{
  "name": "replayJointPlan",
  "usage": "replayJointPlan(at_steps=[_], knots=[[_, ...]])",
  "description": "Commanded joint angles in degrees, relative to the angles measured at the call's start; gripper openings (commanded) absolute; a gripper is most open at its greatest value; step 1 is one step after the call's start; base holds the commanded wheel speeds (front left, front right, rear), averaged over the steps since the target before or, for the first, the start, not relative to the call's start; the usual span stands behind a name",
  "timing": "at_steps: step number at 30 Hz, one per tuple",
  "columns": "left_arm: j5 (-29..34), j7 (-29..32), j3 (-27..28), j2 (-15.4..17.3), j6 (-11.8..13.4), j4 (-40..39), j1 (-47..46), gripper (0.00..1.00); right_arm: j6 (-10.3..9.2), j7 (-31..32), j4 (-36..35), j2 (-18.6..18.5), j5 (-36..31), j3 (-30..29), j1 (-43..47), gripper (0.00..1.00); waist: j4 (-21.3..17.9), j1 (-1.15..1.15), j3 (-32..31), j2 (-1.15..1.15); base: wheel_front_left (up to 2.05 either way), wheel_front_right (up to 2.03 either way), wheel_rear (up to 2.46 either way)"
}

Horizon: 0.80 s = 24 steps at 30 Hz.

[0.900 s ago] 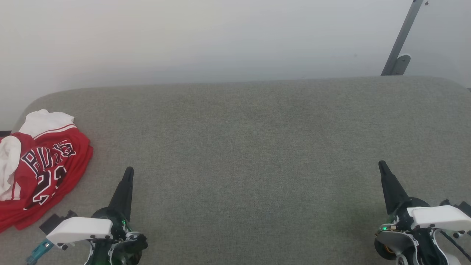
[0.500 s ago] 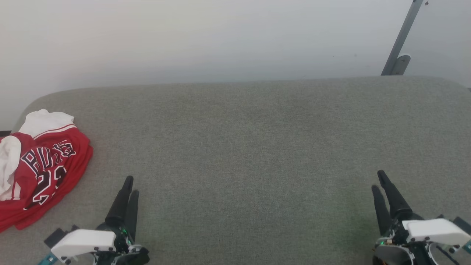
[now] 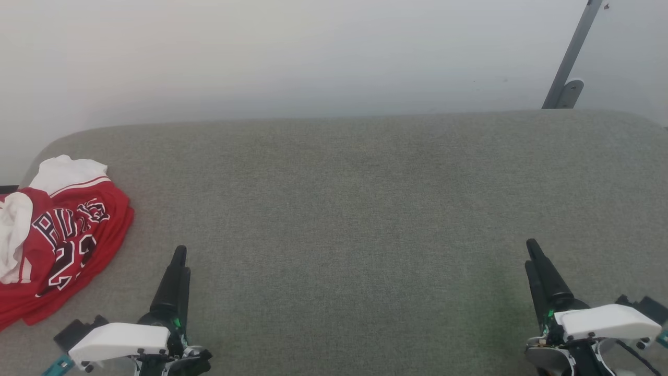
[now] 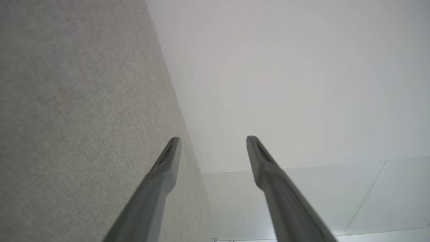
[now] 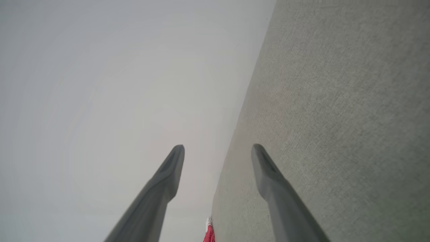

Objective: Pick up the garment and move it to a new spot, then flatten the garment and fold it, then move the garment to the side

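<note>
Step one, the pickup, is not yet begun. The garment (image 3: pixel 62 235) lies crumpled on the worktop (image 3: pixel 339 209), near and to the left of the left hand (image 3: pixel 181 261). That hand and the right hand (image 3: pixel 530 253), well apart to its right, are released and empty. Next, the left hand likely needs to reach leftward and pinch the cloth.

The only writing is on the garment (image 3: pixel 62 240), which lies crumpled well off to the left of the left gripper (image 3: pixel 181 259) and its jaws. It has arched black letters outlined in white, creased but reading roughly "BULLS", with a two-digit number beneath, seemingly 23.
</note>
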Motion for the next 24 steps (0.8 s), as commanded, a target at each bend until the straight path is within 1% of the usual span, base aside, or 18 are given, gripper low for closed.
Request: replayJointPlan(at_steps=[1, 4, 5, 6, 10, 13, 24], knots=[[2.6, -0.6, -0.2, 0.6, 0.5, -1.6, -0.6, 1.00, 0.00, -0.7, -0.8, -0.8, -2.2, 0.6, -1.9, 1.00, 0.0, 0.00, 0.0, 0.00, 0.00, 0.00, 0.00], [6.9, -1.4, -0.4, 1.1, 1.2, -2.0, -0.3, 1.00, 0.00, -1.5, -0.2, -1.5, -6.2, 1.1, -2.2, 1.00, 0.1, 0.00, -0.1, 0.00, 0.00, 0.00, 0.00], [9.8, -1.9, -0.5, 1.4, 1.7, -2.3, -0.1, 1.00, 0.00, -2.0, 0.3, -1.9, -9.1, 1.3, -2.4, 1.00, 0.2, 0.00, -0.1, 0.00, 0.00, 0.00, 0.00], [11.2, -2.1, -0.5, 1.5, 2.0, -2.3, 0.0, 1.00, 0.00, -2.3, 0.5, -2.0, -10.5, 1.3, -2.5, 1.00, 0.2, 0.00, -0.2, 0.00, 0.00, 0.00, 0.00], [16.5, -3.1, -0.8, 2.1, 2.4, -2.3, 0.4, 1.00, 0.00, -3.2, 1.3, -2.3, -15.7, 1.1, -2.9, 1.00, 0.3, 0.00, -0.3, 0.00, 0.00, 0.00, 0.00], [18.7, -3.5, -0.8, 2.4, 2.3, -2.1, 0.5, 1.00, 0.01, -3.7, 1.6, -2.5, -17.9, 1.0, -3.1, 1.00, 0.4, 0.00, -0.4, 0.00, 0.00, 0.00, 0.00], [28.1, -5.9, 0.2, 3.1, 0.5, -1.8, 1.1, 1.00, 0.01, -6.0, 2.4, -3.3, -27.0, 1.1, -3.4, 1.00, 0.8, 0.00, -0.6, 0.00, 0.00, 0.00, 0.00]])
